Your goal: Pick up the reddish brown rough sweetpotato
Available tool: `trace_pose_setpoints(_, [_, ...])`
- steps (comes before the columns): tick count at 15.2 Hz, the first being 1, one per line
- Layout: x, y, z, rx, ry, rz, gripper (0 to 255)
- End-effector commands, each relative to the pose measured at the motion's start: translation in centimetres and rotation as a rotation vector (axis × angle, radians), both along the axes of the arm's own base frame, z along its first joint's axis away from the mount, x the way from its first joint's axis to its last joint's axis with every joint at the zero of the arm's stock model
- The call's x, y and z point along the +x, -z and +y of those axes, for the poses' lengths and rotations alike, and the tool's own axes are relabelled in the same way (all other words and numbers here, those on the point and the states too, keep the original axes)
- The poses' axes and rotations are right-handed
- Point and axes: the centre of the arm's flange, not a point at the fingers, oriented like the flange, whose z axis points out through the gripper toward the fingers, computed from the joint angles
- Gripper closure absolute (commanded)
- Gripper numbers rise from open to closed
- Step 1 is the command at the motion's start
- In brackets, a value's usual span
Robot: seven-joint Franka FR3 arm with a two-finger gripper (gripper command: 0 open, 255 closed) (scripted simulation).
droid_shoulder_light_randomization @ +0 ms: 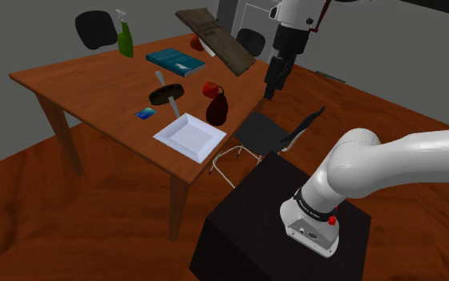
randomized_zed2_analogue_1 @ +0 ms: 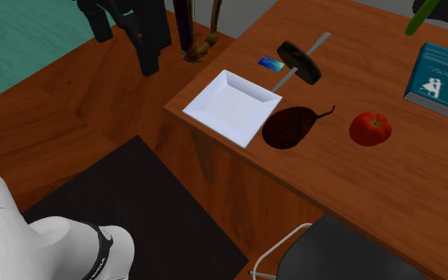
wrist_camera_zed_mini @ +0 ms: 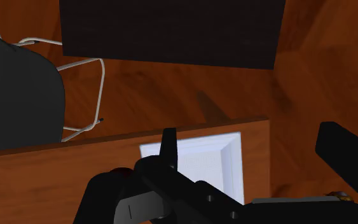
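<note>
1. Stand (droid_shoulder_light_randomization: 246, 219): a black box at the shoulder view's lower right, set on a reddish-brown wooden floor. The white arm (droid_shoulder_light_randomization: 390, 164) rises from it and reaches out past the picture's right edge.
2. Chair (droid_shoulder_light_randomization: 266, 132): a black seat on a pale metal frame, between the stand and the near right side of the table (droid_shoulder_light_randomization: 79, 84).
3. The table is brown wood; its nearest corner points toward the stand.
4. Tray (droid_shoulder_light_randomization: 189, 137): white, square and shallow, lying flat at that nearest corner.
5. Sweetpotato (droid_shoulder_light_randomization: 217, 108): dark reddish brown, resting on the table just beside the tray, on the shoulder view's right of it and close to the table's edge. In the second exterior view it lies between the tray and the tomato (droid_shoulder_light_randomization: 210, 89), with a thin tail pointing away from the tray.
6. Gripper (droid_shoulder_light_randomization: 270, 92): all black, hanging in the air at the shoulder view's right of the table, higher than the chair. Its fingers stand apart, released and grasping nothing, and it is well apart from the sweetpotato.
7. The tomato is red and sits just beyond the sweetpotato.
8. Disc (droid_shoulder_light_randomization: 165, 93): black, on a grey rod, to the shoulder view's left of the tomato. A small blue card (droid_shoulder_light_randomization: 145, 113) lies nearer, beside the tray.
9. Book (droid_shoulder_light_randomization: 175, 61): teal, lying flat farther along the table.
10. Spray bottle (droid_shoulder_light_randomization: 124, 38): green and upright at the far edge. A wooden board (droid_shoulder_light_randomization: 214, 40) stands tilted at the far right.
11. Far chairs (droid_shoulder_light_randomization: 95, 28): black, beyond the table, before a grey wall.
</note>
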Motion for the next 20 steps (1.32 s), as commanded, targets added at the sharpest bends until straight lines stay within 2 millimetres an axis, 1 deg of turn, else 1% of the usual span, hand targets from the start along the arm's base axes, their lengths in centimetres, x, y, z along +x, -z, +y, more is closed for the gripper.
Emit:
trace_pose_setpoints(1, [0.0,0.0,0.0,0.000,0.000,0.000,0])
trace_pose_setpoints(11, [9.0,6.4,-5.7,-0.030,0.033,-0.048,0])
trace_pose_setpoints(20, [17.2,11.7,-11.2,-0.058,0.063,-0.091,0])
